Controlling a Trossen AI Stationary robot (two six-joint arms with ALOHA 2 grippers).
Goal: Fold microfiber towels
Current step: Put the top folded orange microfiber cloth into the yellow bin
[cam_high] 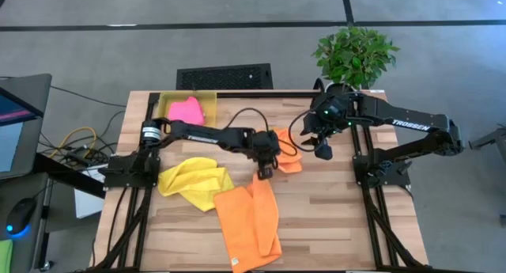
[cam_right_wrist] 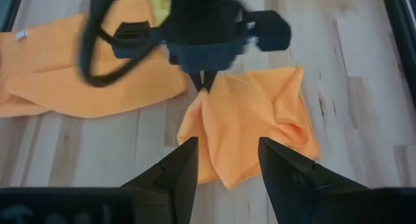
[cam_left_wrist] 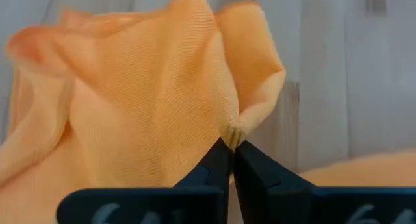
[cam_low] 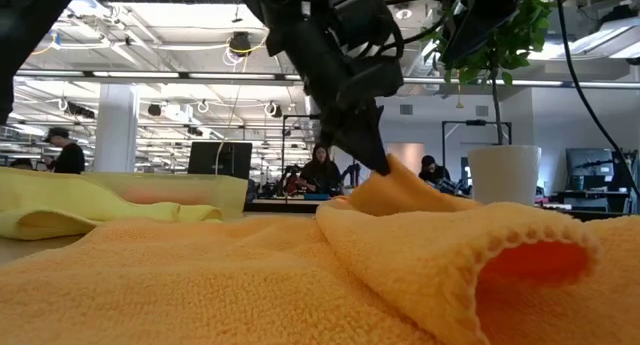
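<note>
A small orange towel (cam_high: 289, 156) lies rumpled at the table's middle. My left gripper (cam_high: 264, 173) is shut on its near-left edge, and the cloth rises to a peak (cam_low: 392, 175) at the fingertips. A larger orange towel (cam_high: 249, 219) lies toward the near edge, with a yellow towel (cam_high: 194, 182) crumpled to its left. A pink towel (cam_high: 186, 110) sits in the yellow bin (cam_high: 161, 107) at the far left. My right gripper (cam_right_wrist: 227, 165) hovers open above the small orange towel's right side, touching nothing. My left gripper pinches a small bunched bit of the orange towel's edge (cam_left_wrist: 233, 134) between its two fingertips, only at their free ends. The fingers slant down from above and from the table's left. The pinched cloth is drawn up into a peak, and the towel's other parts (cam_right_wrist: 260, 130) rest on the table.
A potted plant (cam_high: 354, 55) stands at the far right corner, behind my right arm. Bare wood shows on the table's near right. The low view looks across the large orange towel (cam_low: 200, 285) into a room where people sit.
</note>
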